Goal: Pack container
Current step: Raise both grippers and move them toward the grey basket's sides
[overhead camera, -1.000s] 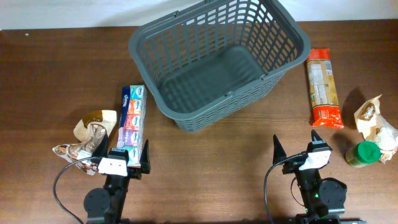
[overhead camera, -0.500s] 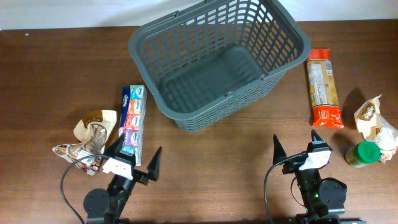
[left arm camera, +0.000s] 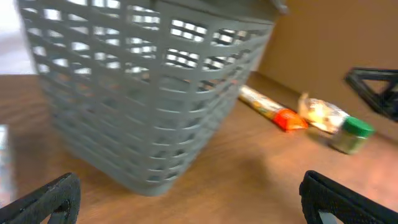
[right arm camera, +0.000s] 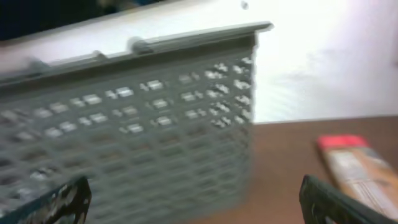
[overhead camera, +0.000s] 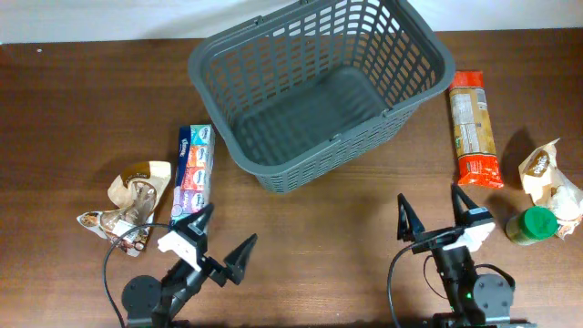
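Observation:
The container, a large dark grey lattice basket, stands at the back middle of the table with nothing inside. My left gripper is open near the front left, turned toward the right, with nothing between its fingers. In the left wrist view the container fills the upper left above the left gripper. My right gripper stands open at the front right, holding nothing. The right wrist view is blurred, with the container ahead of the right gripper.
A tissue pack and a brown snack bag lie to the left. A long red-orange packet, a beige bag and a green-lidded jar lie on the right. The table is dark wood.
My left gripper has swung from facing straight ahead round to the right. My right gripper has turned slightly to the left. Both stay open, and no object has moved.

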You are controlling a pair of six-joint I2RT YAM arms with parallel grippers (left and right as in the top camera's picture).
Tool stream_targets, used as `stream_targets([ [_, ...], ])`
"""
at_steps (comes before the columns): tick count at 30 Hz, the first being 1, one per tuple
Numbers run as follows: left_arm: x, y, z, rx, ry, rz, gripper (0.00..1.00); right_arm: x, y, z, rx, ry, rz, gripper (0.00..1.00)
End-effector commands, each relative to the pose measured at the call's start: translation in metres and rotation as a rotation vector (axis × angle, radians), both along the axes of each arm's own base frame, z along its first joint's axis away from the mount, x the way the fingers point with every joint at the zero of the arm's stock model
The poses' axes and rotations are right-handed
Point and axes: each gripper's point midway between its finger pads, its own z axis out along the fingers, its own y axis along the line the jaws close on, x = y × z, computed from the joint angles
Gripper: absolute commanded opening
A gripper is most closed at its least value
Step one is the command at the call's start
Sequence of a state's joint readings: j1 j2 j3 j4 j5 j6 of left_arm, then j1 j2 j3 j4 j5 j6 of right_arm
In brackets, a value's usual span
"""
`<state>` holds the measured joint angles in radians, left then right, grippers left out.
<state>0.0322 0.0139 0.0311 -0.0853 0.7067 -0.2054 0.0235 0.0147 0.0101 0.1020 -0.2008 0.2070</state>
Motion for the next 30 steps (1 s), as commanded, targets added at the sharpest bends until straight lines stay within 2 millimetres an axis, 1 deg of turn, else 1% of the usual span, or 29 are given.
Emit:
stream_targets([
  [1,-0.021,-0.014,0.04,-0.03,-0.038,-0.107,0.99,-0.012,0.019,0.025,0.1,-0.014,0.127,0.99],
  [3,-0.026,-0.013,0.056,0.0,-0.058,-0.095,0.99,-0.014,0.016,0.035,0.101,0.001,0.108,0.99],
  [5,-0.031,-0.005,0.071,0.037,-0.03,-0.035,1.0,-0.018,0.01,0.044,0.094,0.045,0.07,0.99],
  [7,-0.034,0.008,0.08,0.072,0.035,0.062,0.99,-0.025,0.005,0.053,0.049,0.105,0.034,0.99],
  [9,-0.041,0.026,0.088,0.103,0.109,0.183,0.99,-0.034,-0.001,0.064,-0.013,0.172,-0.006,0.99],
  [11,-0.05,0.041,0.105,0.121,0.117,0.279,0.99,-0.045,-0.006,0.078,-0.055,0.241,-0.031,0.99],
  [13,-0.055,0.045,0.123,0.119,0.073,0.306,0.99,-0.058,-0.001,0.094,-0.061,0.302,0.004,0.99],
  [15,-0.061,0.041,0.135,0.112,0.044,0.286,0.99,-0.074,0.006,0.104,-0.058,0.366,0.053,0.99],
  [18,-0.065,0.036,0.14,0.106,0.028,0.253,0.99,-0.09,0.017,0.11,-0.046,0.42,0.122,0.99],
  [21,-0.069,0.034,0.147,0.096,0.018,0.244,0.99,-0.104,0.024,0.108,-0.038,0.462,0.168,0.99],
  [23,-0.072,0.036,0.157,0.098,0.016,0.258,0.99,-0.109,0.025,0.116,-0.038,0.449,0.174,0.99],
  [24,-0.072,0.04,0.162,0.104,0.034,0.283,1.0,-0.11,0.023,0.127,-0.04,0.432,0.161,0.99],
  [27,-0.071,0.057,0.166,0.138,0.135,0.38,1.0,-0.108,0.011,0.145,-0.043,0.446,0.09,0.99],
  [30,-0.068,0.076,0.169,0.244,0.303,0.46,0.99,-0.099,0.0,0.167,-0.059,0.547,0.022,0.99],
])
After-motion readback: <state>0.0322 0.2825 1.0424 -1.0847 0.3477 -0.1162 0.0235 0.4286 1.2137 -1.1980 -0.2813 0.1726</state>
